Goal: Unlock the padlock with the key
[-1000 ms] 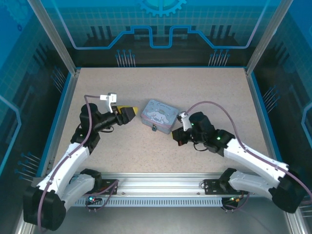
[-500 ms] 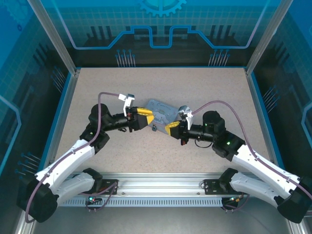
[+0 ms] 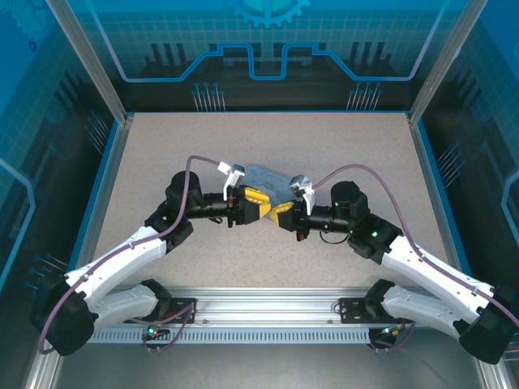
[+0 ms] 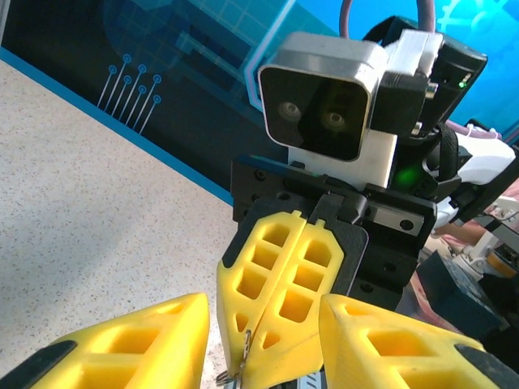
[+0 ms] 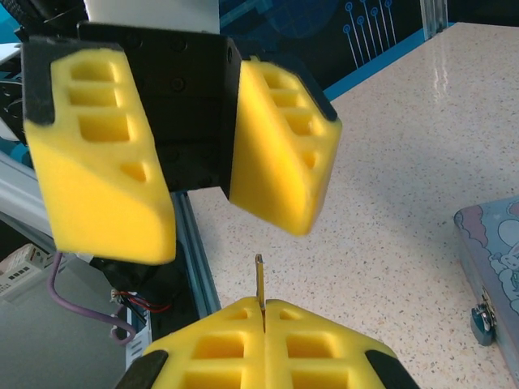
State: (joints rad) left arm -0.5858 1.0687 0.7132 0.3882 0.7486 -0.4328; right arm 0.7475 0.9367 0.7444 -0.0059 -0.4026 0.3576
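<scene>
The key [image 5: 259,280] is a thin dark sliver standing up out of my right gripper [image 5: 263,308], which is shut on it. In the left wrist view the key [image 4: 242,356] shows at the seam of the right gripper's shut fingers [image 4: 300,275]. My left gripper [image 4: 263,328] is open, with one yellow finger on each side of those shut tips and the key, and gaps on both sides. From above, the left gripper [image 3: 256,202] and the right gripper [image 3: 279,212] meet tip to tip in front of the pale blue tin [image 3: 266,176]. The padlock [image 5: 482,317] hangs at the tin's near side.
The pale blue tin [image 5: 496,243] lies flat on the speckled table [image 3: 340,138], just behind the two grippers. Blue walls and metal posts close in the table on three sides. The aluminium rail [image 3: 268,308] with the arm bases runs along the near edge.
My left arm has swung right to meet the right gripper, and its jaws have narrowed around the right gripper's tips. The right gripper turned toward it, still shut on the key.
</scene>
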